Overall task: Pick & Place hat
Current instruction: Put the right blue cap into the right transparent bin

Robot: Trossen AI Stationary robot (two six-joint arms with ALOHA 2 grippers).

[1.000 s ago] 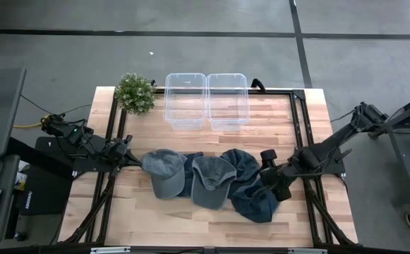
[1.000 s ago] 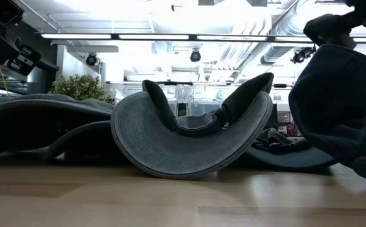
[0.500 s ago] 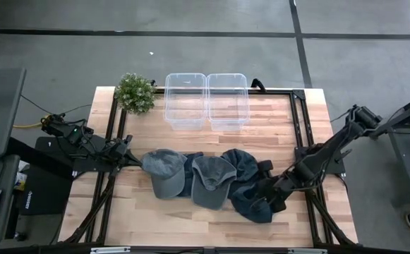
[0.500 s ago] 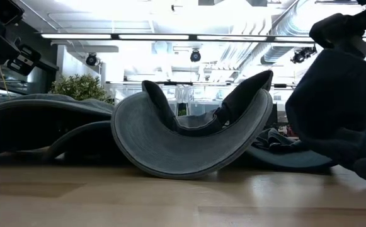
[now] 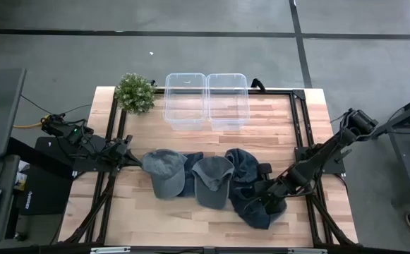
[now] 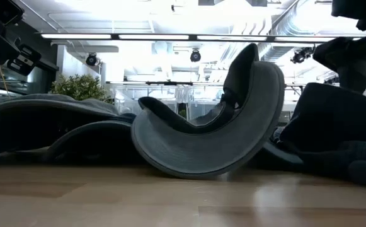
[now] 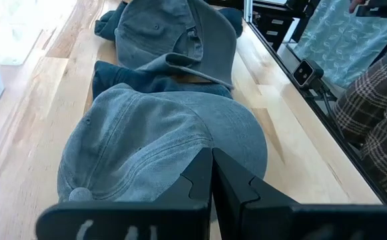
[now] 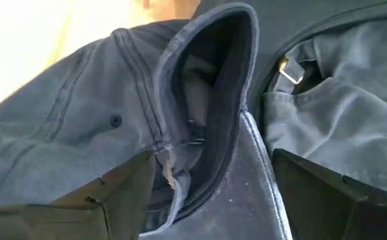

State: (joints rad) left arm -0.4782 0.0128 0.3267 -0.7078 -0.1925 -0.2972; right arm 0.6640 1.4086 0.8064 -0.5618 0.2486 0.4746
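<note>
1. The right gripper (image 5: 261,206) is lowered onto the dark blue hat (image 5: 250,190) at the table's (image 5: 289,120) right front; its fingers (image 8: 326,190) are spread wide around the fabric.
2. The left gripper (image 5: 135,161) is kept closed beside the grey hat (image 5: 165,171).

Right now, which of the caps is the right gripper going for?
The darkest blue cap, rightmost in the row: the open right gripper straddles its brim. The two lighter grey caps lie untouched farther left.

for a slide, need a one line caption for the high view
Right gripper, open, reaches into the dark blue cap beside two grey caps on the wooden table.
</note>
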